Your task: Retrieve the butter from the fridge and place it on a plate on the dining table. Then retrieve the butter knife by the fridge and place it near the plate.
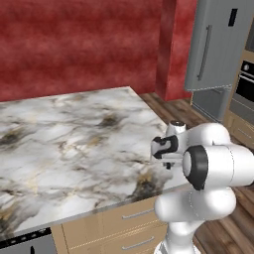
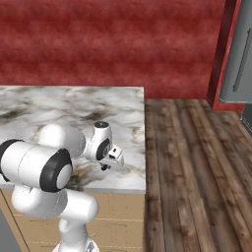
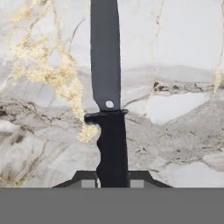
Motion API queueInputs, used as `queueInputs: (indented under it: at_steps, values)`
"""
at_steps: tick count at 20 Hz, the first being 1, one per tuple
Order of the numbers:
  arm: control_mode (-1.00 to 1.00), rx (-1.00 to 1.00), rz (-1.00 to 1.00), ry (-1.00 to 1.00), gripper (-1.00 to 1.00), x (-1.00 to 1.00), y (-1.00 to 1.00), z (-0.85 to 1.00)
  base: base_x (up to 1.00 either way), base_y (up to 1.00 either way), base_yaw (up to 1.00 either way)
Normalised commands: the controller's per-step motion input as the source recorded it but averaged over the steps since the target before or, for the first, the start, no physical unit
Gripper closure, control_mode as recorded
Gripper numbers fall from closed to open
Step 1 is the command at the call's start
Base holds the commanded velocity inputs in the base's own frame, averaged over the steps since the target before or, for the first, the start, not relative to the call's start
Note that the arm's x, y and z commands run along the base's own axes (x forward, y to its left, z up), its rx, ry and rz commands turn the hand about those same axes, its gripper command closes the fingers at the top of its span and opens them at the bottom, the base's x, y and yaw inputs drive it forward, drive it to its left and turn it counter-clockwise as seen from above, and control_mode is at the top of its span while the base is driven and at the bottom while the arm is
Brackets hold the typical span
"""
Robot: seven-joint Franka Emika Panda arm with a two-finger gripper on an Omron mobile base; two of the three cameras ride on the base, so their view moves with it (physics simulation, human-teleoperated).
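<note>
Showing the gripper (image 3: 113, 183) closed on the knife (image 3: 107, 87) by the black handle, the two finger tips (image 3: 87, 183) pressed to either side of the handle's butt end; the knife lies flat-on to the camera, across the gripper's own line of sight, its long axis at right angles to the approach axis and to the line on which the jaws close; the grey blade points away from the hand, the guard and rivet lying between blade and grip; beneath the knife lies the veined marble of the table (image 1: 74, 134), though whether the blade touches the top or hangs just above it cannot be told; in the base views the gripper (image 1: 166, 149) sits low over the near corner of the table, close to its edge, with the fridge (image 1: 218, 44) well apart across the wooden floor. Judged from this, the knife is in hand and the remaining move is a carry to a spot beside the plate; with the knife lying across the approach, it can be set down flat and kept short of the rim.
</note>
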Motion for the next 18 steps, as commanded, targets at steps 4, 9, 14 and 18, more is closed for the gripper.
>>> queueInputs:
  at_steps: [4, 9, 14, 18]
  values:
    - [-1.0, -0.03, 0.0, 0.01, 1.0, -0.5, 0.21, 0.93, 0.0, 0.0, 0.0]
    - [-1.0, -0.01, 0.0, 0.09, 1.0, -0.55, 0.26, 1.0, 0.0, 0.0, 0.0]
    - [-1.0, 0.0, 0.0, 0.07, 1.0, -0.86, 0.13, 0.76, 0.0, 0.0, 0.0]
    - [-1.0, 0.0, 0.02, 0.0, 1.0, -0.91, 0.22, 0.45, 0.0, 0.0, 0.0]
